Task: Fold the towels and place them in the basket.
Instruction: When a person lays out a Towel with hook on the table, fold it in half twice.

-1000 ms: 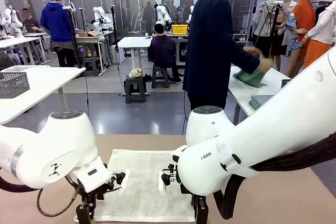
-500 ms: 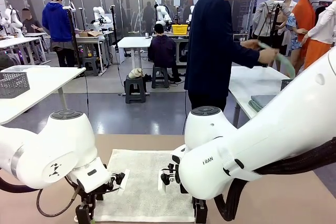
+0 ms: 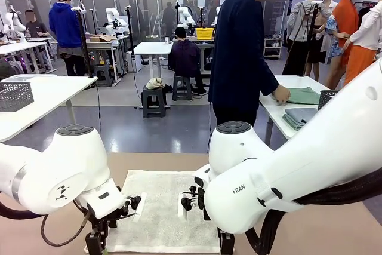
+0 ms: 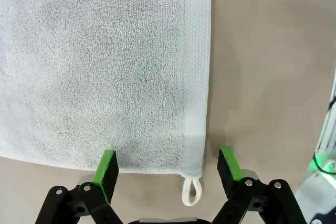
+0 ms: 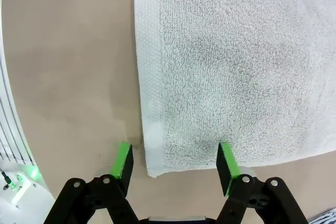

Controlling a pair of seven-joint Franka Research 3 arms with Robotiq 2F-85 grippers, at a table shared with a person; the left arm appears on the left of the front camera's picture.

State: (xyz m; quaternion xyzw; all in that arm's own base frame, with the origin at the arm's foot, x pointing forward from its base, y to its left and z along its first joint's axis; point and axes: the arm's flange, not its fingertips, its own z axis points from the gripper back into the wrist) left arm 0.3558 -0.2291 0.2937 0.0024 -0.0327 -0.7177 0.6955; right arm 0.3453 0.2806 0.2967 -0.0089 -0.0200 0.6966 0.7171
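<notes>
Cream towel (image 3: pixel 161 207) unmoved; left gripper (image 4: pixel 167 169) and right gripper (image 5: pixel 173 162) still open; green cloth (image 3: pixel 305 95) now laid flat

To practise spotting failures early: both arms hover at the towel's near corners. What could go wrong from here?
1. The left fingers straddle the corner with the loop; closing may catch only the loop or hem, so the towel could slip out when lifted.
2. The right fingers stand open across the other corner, one over bare table; it may miss the cloth, leaving a skewed fold.
</notes>
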